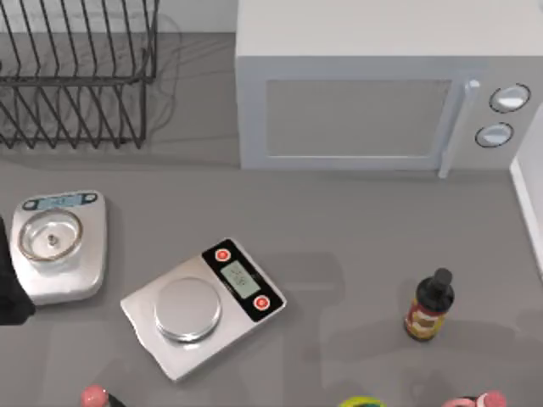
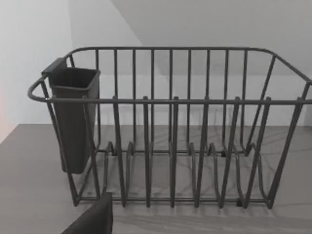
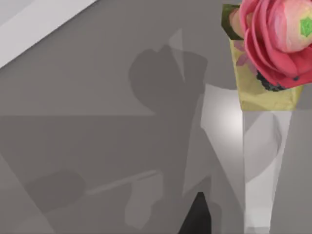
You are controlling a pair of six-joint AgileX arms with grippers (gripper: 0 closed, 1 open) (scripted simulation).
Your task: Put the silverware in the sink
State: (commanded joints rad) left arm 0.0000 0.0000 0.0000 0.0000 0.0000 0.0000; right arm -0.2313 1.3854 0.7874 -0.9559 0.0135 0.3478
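Left jaws before dish rack (image 2: 195,101), cutlery holder (image 2: 73,117) on its end wall

Dark upright cutlery holder (image 2: 73,117) on rack (image 2: 170,101)

A dark wire dish rack (image 2: 185,131) stands on the grey counter (image 2: 29,165), empty between its upright dividers. A dark cutlery holder (image 2: 73,117) hangs on the rack's end rail. Behind the rack, a pale wall (image 2: 29,53). Just before the rack, a dark gripper finger (image 2: 95,219) pokes up.
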